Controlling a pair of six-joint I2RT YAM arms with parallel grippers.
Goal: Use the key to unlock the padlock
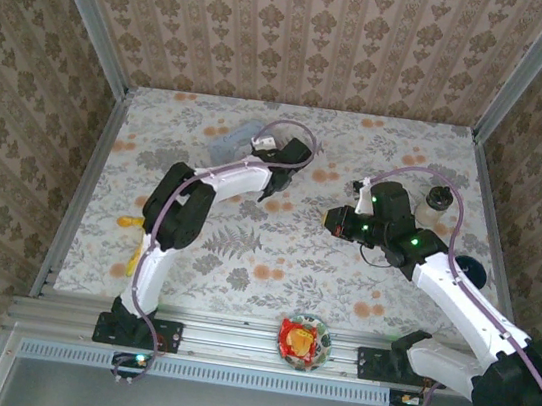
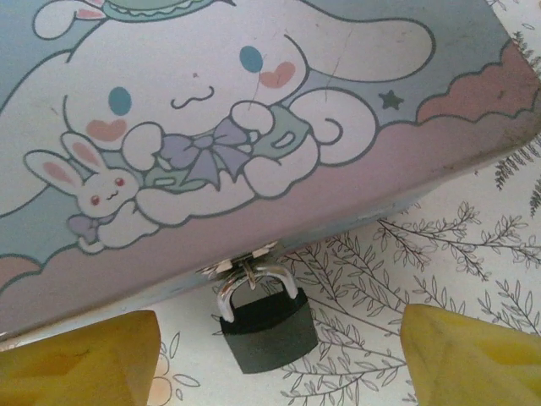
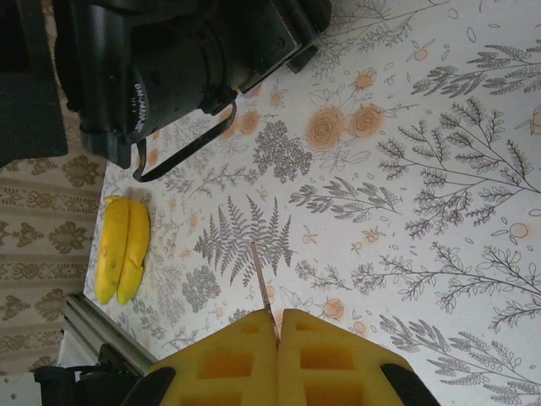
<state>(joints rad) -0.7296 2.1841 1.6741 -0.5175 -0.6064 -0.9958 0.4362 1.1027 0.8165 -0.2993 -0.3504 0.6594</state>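
Padlock (image 2: 269, 330) on tin (image 2: 254, 127), just before left hand (image 2: 279, 372)

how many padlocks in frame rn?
1. The padlock hangs from the clasp of the cartoon tin, its body lying on the floral table. More could be hidden behind the tin.
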